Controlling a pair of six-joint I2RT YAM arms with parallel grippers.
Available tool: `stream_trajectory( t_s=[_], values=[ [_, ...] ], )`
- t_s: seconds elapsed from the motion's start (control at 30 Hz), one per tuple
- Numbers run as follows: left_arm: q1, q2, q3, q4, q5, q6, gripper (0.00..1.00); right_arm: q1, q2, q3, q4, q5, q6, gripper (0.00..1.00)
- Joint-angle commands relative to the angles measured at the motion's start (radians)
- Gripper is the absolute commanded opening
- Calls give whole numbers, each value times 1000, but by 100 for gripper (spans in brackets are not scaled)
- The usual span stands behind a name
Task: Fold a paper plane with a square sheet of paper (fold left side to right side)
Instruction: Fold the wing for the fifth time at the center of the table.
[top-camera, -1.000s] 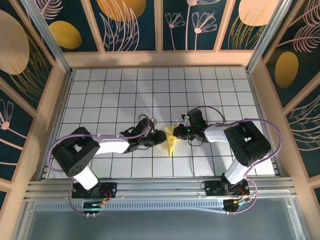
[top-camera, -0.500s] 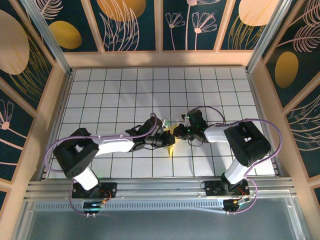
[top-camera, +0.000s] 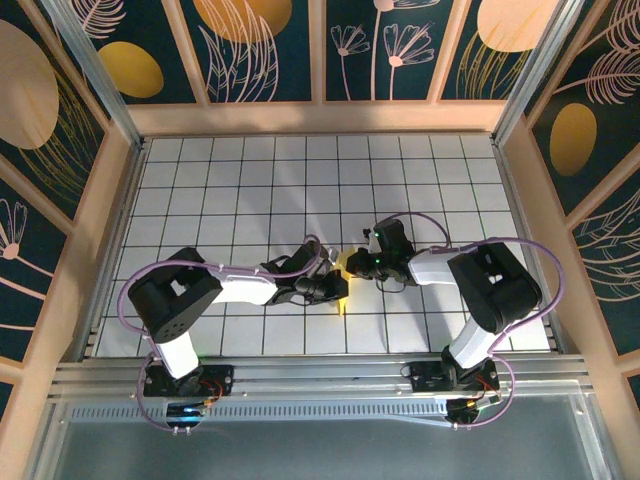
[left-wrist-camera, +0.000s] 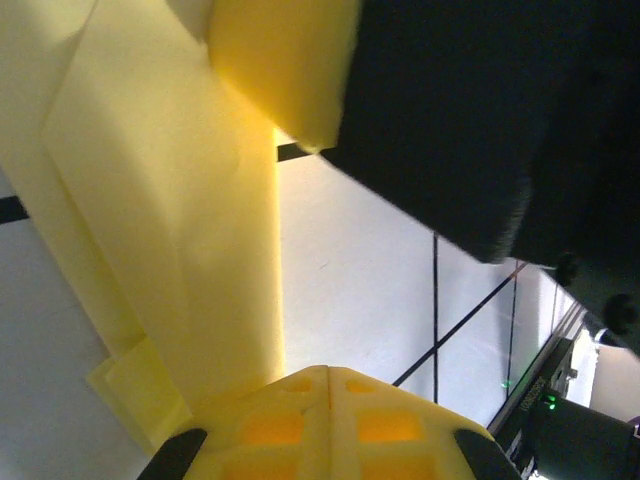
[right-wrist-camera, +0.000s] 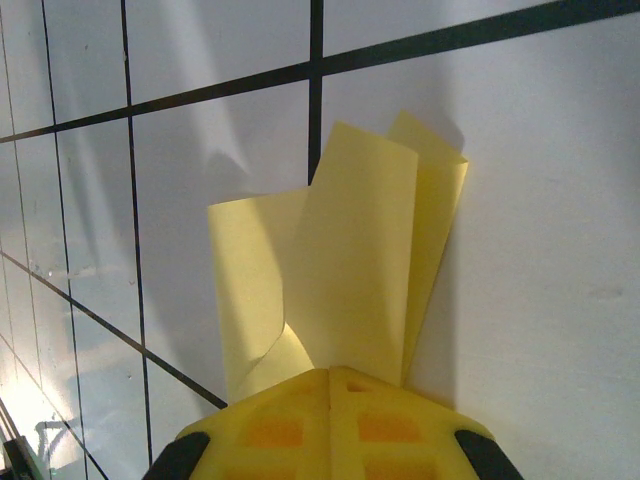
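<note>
Seen from above, the folded yellow paper (top-camera: 342, 301) lies near the middle of the white grid table (top-camera: 250, 180), between the two wrists; the left gripper (top-camera: 336, 290) meets it from the left, the right gripper (top-camera: 353, 265) from the right; in the right wrist view we find the jaws fully closed, the paper fanning out from between them, pinched; in the left wrist view the jaws are likewise closed, against the paper's lower edge; whether they clamp it we cannot tell.

sheet of paper (right-wrist-camera: 340, 270): bright yellow
counter (top-camera: 250, 170): white tiles, black grid lines
walls (top-camera: 270, 60): dark teal, gold and pink plant drawings
</note>
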Motion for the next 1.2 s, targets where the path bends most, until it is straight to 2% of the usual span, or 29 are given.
stream_trajectory(
  t_s=[0.0,0.7,1.0,1.17],
  values=[
    [-2,18,-22,40,25,-26,1,17,40,-31,-141,49,-1,0],
    [-13,66,-48,46,2,-33,0,17,47,-14,-153,53,-3,0],
    [-24,73,-28,-75,-88,-6,0,17,19,33,-169,36,-14,0],
    [-31,87,-24,-103,-112,-1,0,3,-65,82,-176,2,-30,0]
  ],
)
